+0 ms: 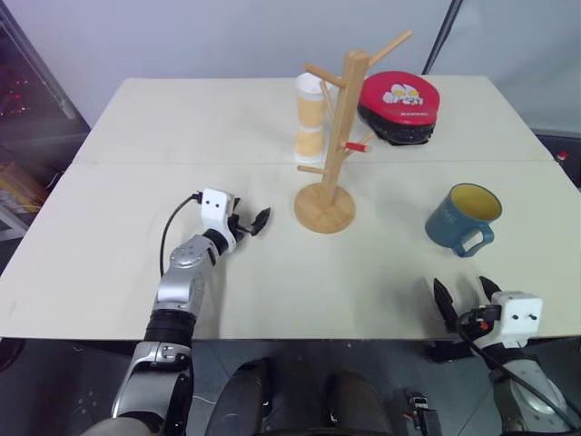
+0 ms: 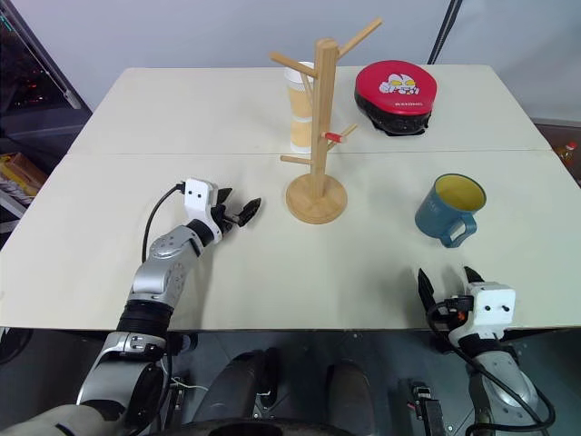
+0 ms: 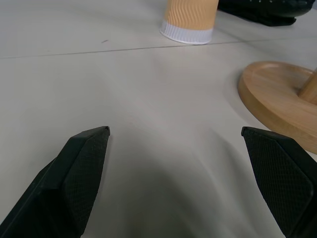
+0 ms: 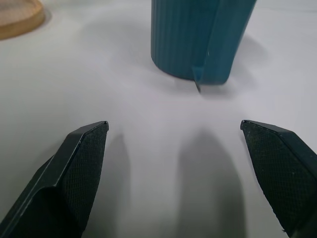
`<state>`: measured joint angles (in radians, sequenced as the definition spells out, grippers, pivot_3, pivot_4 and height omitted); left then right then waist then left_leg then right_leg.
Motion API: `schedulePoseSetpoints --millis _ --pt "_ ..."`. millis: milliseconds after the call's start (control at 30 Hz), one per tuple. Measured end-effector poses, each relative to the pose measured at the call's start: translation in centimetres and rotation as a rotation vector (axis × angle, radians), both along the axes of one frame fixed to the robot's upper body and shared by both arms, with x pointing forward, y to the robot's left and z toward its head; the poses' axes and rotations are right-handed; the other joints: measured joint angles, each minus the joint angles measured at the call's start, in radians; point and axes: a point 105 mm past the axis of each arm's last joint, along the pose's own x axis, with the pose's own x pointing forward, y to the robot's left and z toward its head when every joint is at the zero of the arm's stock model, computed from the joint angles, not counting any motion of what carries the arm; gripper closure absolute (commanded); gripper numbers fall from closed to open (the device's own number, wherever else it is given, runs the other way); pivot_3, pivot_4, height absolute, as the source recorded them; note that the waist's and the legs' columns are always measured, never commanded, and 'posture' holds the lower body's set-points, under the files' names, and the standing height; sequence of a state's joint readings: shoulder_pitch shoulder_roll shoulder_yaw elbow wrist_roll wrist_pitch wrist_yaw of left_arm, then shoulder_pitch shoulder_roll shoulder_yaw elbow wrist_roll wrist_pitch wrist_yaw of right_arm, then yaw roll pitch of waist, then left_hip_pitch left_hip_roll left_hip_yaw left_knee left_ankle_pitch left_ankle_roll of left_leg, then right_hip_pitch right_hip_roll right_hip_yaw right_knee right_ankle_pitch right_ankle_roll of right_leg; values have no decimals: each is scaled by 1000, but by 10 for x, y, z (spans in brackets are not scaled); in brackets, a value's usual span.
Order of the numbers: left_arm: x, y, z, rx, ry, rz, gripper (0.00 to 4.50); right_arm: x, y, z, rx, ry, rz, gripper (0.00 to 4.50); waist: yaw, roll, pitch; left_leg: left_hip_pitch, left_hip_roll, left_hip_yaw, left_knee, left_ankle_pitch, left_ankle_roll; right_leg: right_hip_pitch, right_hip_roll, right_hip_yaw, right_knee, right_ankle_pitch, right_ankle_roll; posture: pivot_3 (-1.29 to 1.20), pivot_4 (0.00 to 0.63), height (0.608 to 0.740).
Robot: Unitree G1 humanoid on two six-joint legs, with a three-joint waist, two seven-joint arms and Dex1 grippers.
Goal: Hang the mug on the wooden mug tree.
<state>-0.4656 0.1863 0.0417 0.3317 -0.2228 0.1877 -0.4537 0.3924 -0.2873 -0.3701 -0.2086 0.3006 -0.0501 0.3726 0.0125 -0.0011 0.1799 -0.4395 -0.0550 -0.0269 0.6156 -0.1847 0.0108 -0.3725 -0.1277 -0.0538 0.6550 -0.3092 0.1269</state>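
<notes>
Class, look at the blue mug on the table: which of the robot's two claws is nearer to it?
Right. The right claw sits open just in front of the mug, facing its handle. The left claw is across the table, on the far side of the mug tree.

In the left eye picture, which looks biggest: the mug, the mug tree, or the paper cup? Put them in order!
1. Mug tree, clearly the tallest.
2. Paper cup, though it stands farther back and the tree partly hides it.
3. Mug, the shortest, though wider than the cup, so these two are close.
</notes>
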Motion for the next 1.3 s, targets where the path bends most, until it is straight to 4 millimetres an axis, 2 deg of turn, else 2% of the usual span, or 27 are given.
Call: schedulePoseSetpoints --millis 467,567,667,833,933,1133,1300 --pt "-3 -3 -1 15 0 -41 0 4 -1 2 -8 -28 11 75 -1 0 0 0 0 0 0 0 0 0 0 0 0 0 0 0 150 740" --pt "-12 -7 0 16 -12 -122 0 6 -1 3 -10 -35 6 75 0 0 0 0 0 0 0 0 0 0 0 0 0 0 0 0 150 740" --pt "-30 -16 7 18 -51 -269 0 6 0 2 -15 -34 -11 75 -1 0 0 0 0 0 0 0 0 0 0 0 0 0 0 0 150 740" --pt "-67 -42 19 25 -98 -585 0 7 5 7 -56 -62 -67 75 -2 2 -1 0 0 0 0 0 0 0 -1 1 0 0 -1 0 150 740" --pt "-87 -58 25 31 -121 -755 0 16 11 16 -77 -110 -126 75 -3 3 -2 0 0 0 0 0 0 -1 -1 3 0 0 -1 0 150 740" --pt "-98 -68 25 38 -127 -841 0 33 19 25 -129 -130 -212 75 -1 5 -3 0 0 0 0 0 0 -1 -1 3 0 0 -1 0 150 740" --pt "-102 -72 33 40 -162 -856 0 37 9 28 -171 -121 -307 75 -1 5 -3 0 0 0 0 0 0 -1 0 2 0 0 -1 0 150 740"
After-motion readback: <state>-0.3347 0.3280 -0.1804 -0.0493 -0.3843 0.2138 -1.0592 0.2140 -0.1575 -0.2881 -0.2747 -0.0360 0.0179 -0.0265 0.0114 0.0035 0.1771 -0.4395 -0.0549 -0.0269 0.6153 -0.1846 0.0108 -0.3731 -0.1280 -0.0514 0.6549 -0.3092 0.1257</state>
